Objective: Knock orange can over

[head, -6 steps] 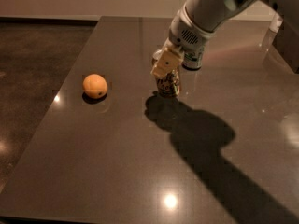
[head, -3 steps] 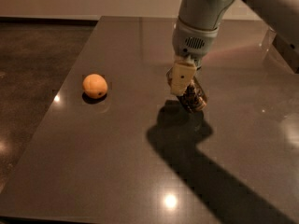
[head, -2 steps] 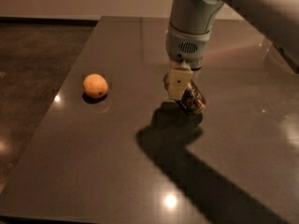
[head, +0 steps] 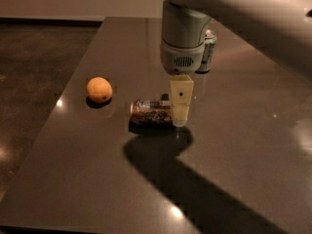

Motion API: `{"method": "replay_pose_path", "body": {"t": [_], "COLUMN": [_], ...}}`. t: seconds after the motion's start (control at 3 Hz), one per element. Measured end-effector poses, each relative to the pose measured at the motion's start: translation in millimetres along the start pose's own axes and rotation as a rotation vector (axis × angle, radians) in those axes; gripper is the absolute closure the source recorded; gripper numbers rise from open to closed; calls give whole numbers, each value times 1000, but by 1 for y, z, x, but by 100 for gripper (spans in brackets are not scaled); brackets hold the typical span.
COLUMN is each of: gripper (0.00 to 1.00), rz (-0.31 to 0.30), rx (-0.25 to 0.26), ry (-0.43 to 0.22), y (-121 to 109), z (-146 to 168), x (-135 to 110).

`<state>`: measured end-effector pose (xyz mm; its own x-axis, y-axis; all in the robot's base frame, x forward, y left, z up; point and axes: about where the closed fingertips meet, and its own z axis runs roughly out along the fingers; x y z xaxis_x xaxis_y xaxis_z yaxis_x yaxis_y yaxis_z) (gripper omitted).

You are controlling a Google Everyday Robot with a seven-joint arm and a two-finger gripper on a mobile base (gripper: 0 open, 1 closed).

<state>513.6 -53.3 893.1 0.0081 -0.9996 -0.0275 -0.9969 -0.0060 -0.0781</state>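
So, orange can [head: 151,112]: lying on its side mid-table [head: 243,145], silver top toward the left edge.
Gripper [head: 179,106]: pointing down, just beside the can's right end; wide or narrow, impossible to say.
Orange fruit [head: 99,89]: near the can, toward the left edge.
Green-and-white can [head: 208,50]: upright behind the arm [head: 183,38], toward the far edge.

**A:** How's the light on your end?

**B:** Dim and warm, coming from above. My gripper [head: 179,119] hangs beside the orange can [head: 151,112] and throws a heavy shadow toward the camera. Small glare spots dot the table [head: 243,130].
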Motion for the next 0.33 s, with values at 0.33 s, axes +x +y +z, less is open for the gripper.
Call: {"method": "replay_pose_path", "body": {"t": [0.33], "gripper": [0], "rz": [0], "rx": [0], "ry": [0], "y": [0], "z": [0], "x": [0]}}
